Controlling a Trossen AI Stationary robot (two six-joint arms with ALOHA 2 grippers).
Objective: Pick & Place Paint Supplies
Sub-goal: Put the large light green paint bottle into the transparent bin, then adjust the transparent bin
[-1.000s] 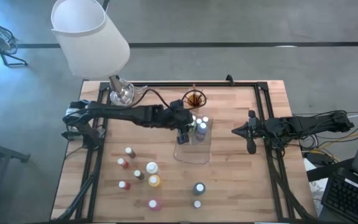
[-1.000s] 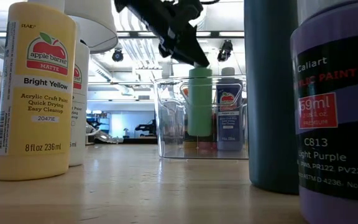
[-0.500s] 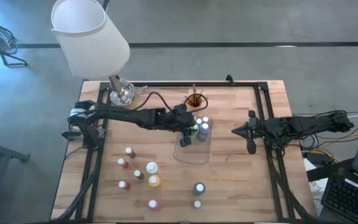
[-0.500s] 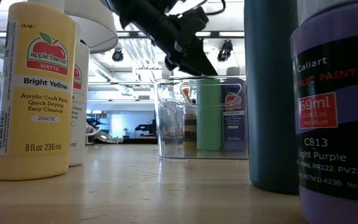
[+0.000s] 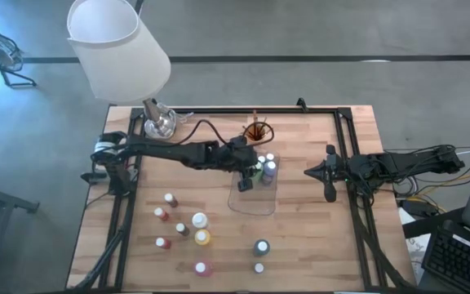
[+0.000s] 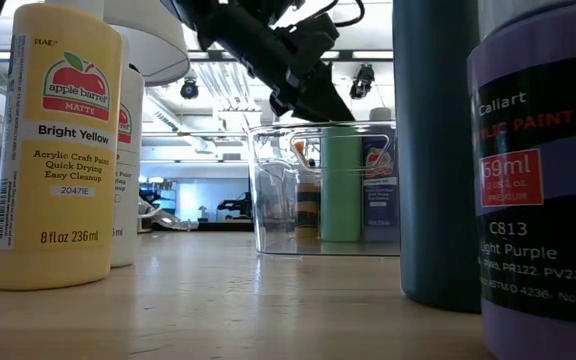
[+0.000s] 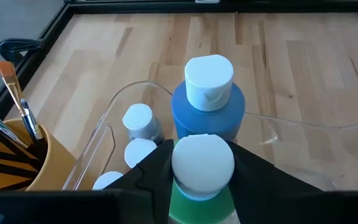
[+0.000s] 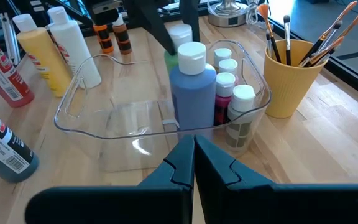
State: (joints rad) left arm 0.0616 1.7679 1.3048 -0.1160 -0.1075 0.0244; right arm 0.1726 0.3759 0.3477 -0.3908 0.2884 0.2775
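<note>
1. Pincer of the left arm (image 7: pixel 201 180) sits over the clear tray (image 5: pixel 251 204) near the middle of the surface (image 5: pixel 317 237), its fingers part-open and pressed against the white cap and neck of a green bottle (image 6: pixel 340 185).
2. That green bottle stands upright inside the tray, just beside a blue bottle (image 7: pixel 208 106) with a white cap and a cluster of smaller white-capped bottles (image 7: pixel 138 121).
3. By my judgement the green bottle is light, rigid plastic with a smooth, slippery wall; the cap and neck give the firmest hold, and a careless release could tip it against its neighbours.
4. Left of the tray and nearer, more paint bottles (image 5: pixel 200 237) stand apart on the surface, among them a bright yellow bottle (image 6: pixel 56 150); they likely handle the same way, taken at the cap.
5. On the tray's far side an orange cup (image 8: pixel 294 78) holds thin brushes (image 8: pixel 328 31), stiff, light and easy to scatter.
6. Right pincer (image 8: pixel 193 163) waits at the surface's right side, fully closed and holding nothing.
</note>
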